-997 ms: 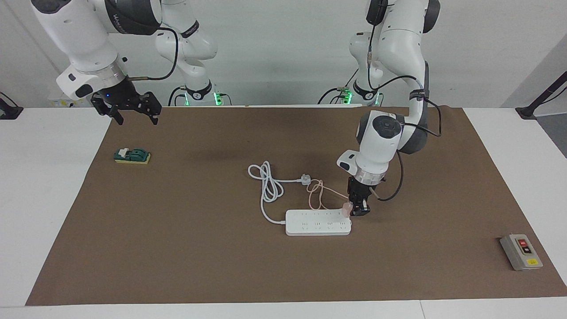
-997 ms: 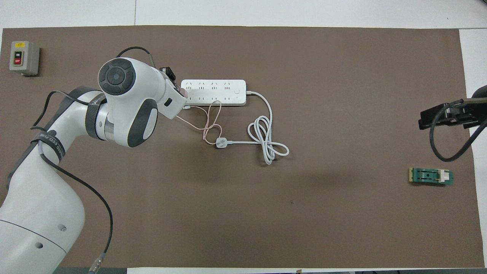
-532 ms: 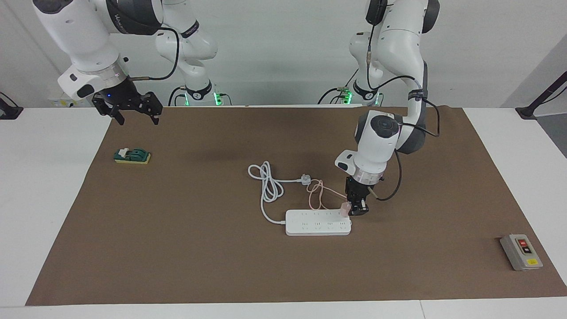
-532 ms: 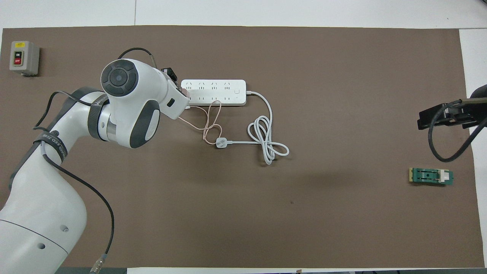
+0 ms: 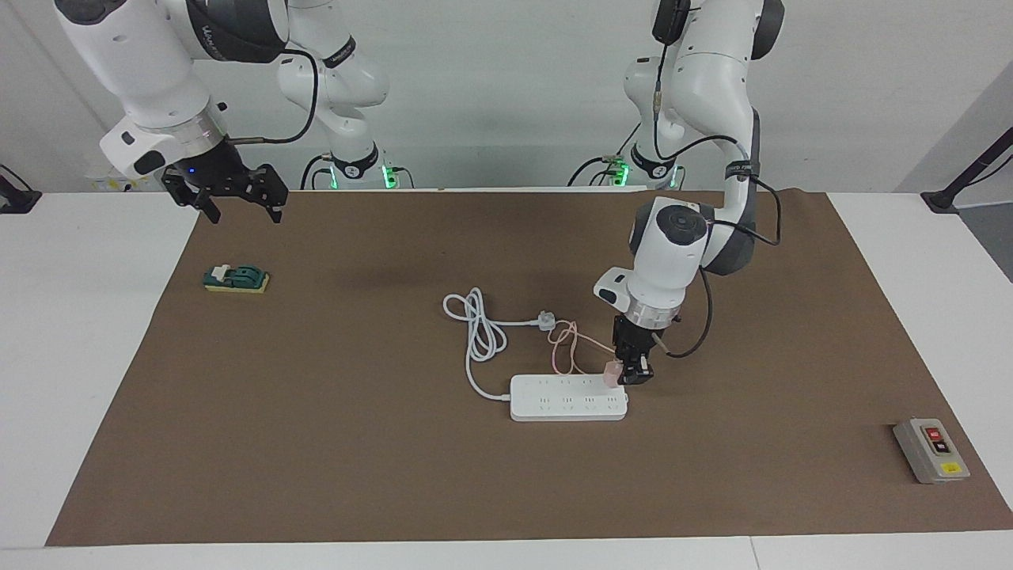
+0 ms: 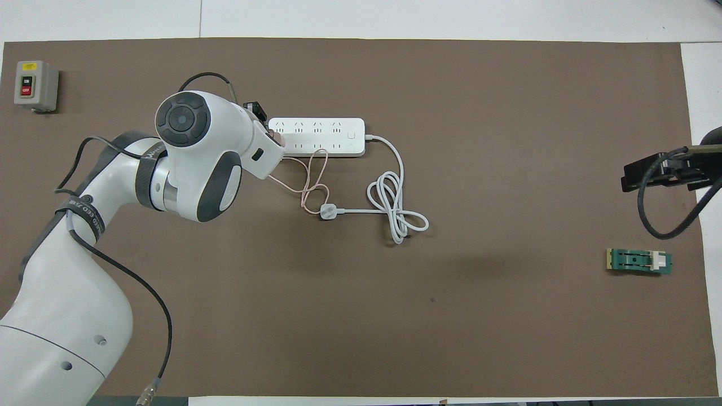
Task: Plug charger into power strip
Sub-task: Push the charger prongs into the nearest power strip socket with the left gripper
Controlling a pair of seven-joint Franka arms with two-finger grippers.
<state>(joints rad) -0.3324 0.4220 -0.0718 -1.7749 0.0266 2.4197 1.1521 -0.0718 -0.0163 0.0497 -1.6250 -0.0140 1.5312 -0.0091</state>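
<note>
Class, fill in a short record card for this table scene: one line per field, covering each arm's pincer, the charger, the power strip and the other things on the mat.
left pincer: shut on the charger, at the power strip's end toward the left arm
right pincer: open, waiting in the air at the right arm's end
power strip: flat on the brown mat
charger seated: cannot tell
white plug: loose on the mat, nearer the robots than the strip
grey switch box: at the left arm's end
green part: at the right arm's end

Grey button box (image 5: 931, 450), green block (image 5: 236, 279) (well apart).
</note>
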